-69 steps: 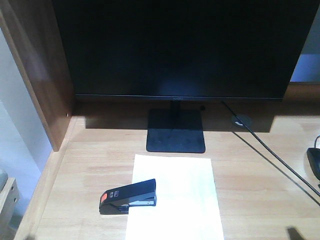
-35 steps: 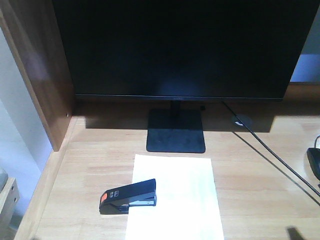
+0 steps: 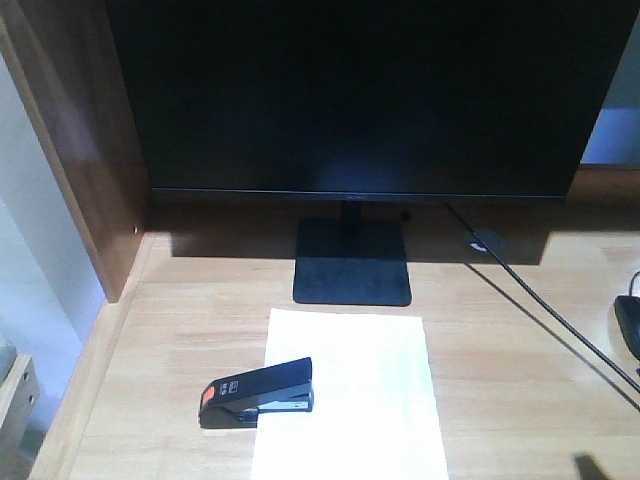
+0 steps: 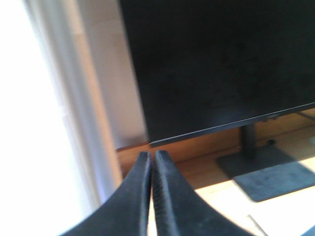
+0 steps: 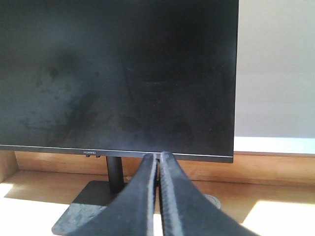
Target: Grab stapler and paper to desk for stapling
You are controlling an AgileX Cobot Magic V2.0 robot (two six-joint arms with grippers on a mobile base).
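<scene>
The black stapler lies on the light wood desk, its orange-red patch at the left end and its right end over the left edge of the white paper. The paper lies flat in front of the monitor stand. Of my grippers, only the tip of the right one shows in the front view, at the bottom right edge. In the left wrist view my left gripper is shut with nothing between its fingers, up near the desk's left side. My right gripper is also shut and empty, facing the monitor's lower edge. The stapler does not show in either wrist view.
A large black monitor on a flat stand fills the back of the desk. A dark wooden side panel rises at the left. A black cable runs diagonally at the right toward a black object.
</scene>
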